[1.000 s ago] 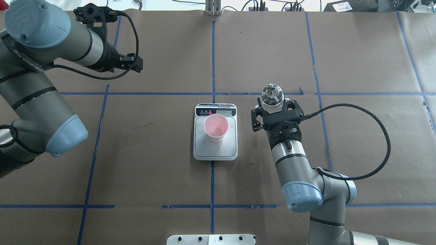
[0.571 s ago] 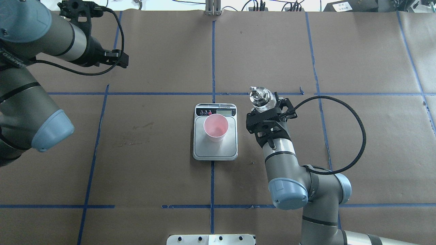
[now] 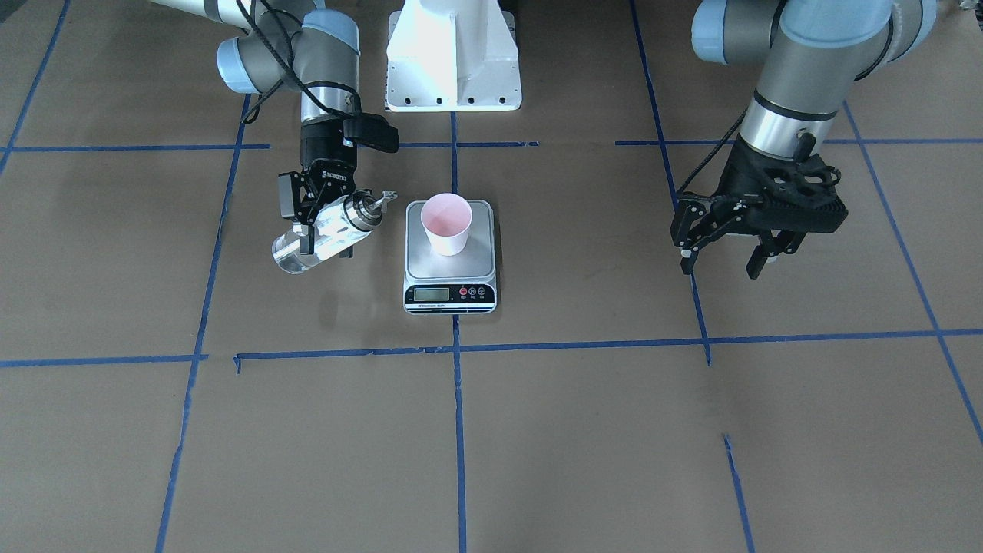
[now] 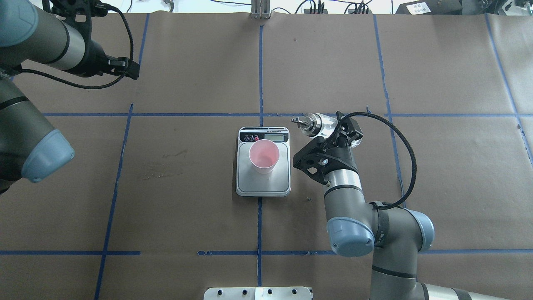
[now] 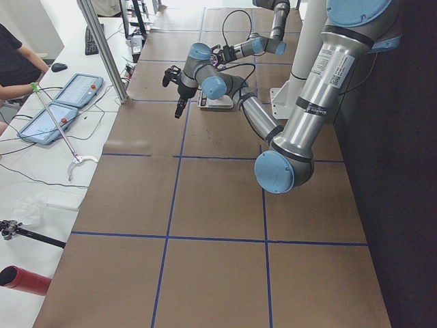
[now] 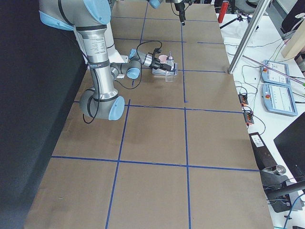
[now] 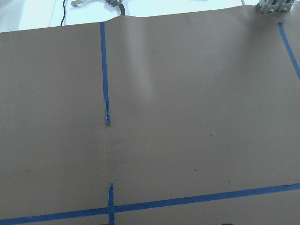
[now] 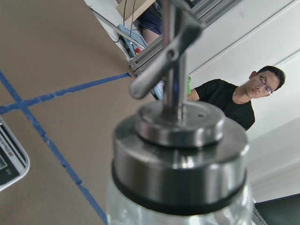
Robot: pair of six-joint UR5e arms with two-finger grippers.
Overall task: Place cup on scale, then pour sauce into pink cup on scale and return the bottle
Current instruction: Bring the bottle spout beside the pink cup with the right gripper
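Observation:
The cup [image 4: 263, 156], white outside and pink inside, stands upright on the steel plate of the scale [image 4: 263, 184]; both show in the front view too, cup [image 3: 447, 223] on scale [image 3: 450, 265]. My right gripper [image 4: 336, 134] is shut on the glass bottle [image 4: 321, 123], held above the table just right of the scale. The bottle [image 3: 321, 234] is tilted about halfway over, its silver cap and spout pointing toward the scale's display end, short of the cup. The right wrist view shows the cap [image 8: 180, 154] close up. My left gripper [image 3: 726, 257] is open and empty, far off at the left.
The robot's white base plate [image 3: 453, 54] lies at the near edge behind the scale. Blue tape lines [image 4: 260, 62] cross the brown paper. An operator [image 8: 234, 98] sits beyond the far edge, with tablets [image 5: 68, 96] on the side bench.
My right gripper tipped the bottle to about halfway over, spout toward the scale. My left arm drew back to the far left.

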